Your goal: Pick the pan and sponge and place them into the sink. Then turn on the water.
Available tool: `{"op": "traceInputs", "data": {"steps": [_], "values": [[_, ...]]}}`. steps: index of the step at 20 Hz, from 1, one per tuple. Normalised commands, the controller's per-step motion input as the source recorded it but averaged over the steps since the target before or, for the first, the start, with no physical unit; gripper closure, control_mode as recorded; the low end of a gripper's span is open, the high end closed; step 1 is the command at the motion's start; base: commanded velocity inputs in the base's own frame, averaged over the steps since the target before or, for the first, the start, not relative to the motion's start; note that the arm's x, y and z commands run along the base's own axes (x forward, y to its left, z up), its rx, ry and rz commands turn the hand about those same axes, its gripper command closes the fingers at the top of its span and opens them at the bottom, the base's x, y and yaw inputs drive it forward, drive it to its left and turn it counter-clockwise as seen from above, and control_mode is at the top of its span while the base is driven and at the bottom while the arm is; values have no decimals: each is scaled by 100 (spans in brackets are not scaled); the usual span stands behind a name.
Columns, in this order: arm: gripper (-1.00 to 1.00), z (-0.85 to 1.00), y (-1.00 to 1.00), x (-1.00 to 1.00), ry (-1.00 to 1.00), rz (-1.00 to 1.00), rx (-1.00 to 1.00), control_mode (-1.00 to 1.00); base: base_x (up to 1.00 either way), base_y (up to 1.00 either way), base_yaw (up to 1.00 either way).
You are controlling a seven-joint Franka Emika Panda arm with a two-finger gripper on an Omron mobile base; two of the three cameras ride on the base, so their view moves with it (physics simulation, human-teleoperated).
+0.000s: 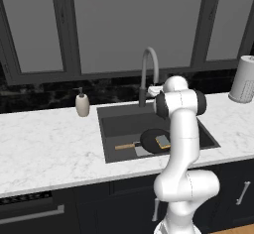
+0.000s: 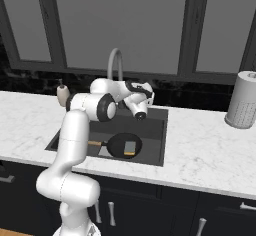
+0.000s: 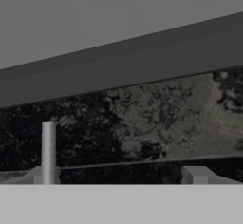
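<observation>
Left base view: pan lies in sink, sponge resting on it. Right base view: gripper hovers beside faucet. Hand view: the claw is apart

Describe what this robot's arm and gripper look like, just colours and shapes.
The arm is glossy white, built of rounded tubular segments with dark grey bands at the joints. It ends in a white hand with a dark trim, and the gripper is small and light grey. No cables or markings are visible.
</observation>
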Motion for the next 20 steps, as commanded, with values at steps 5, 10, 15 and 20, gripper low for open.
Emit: {"op": "traceInputs", "data": {"steps": [5, 10, 15, 20], "values": [[-100, 0, -86, 0, 0, 0, 2, -100, 0, 0, 0], [-100, 0, -99, 0, 0, 0, 4, -100, 0, 0, 0], [-100, 0, -99, 0, 0, 0, 3, -100, 0, 0, 0], [-100, 0, -93, 0, 0, 0, 3, -100, 0, 0, 0]]}}
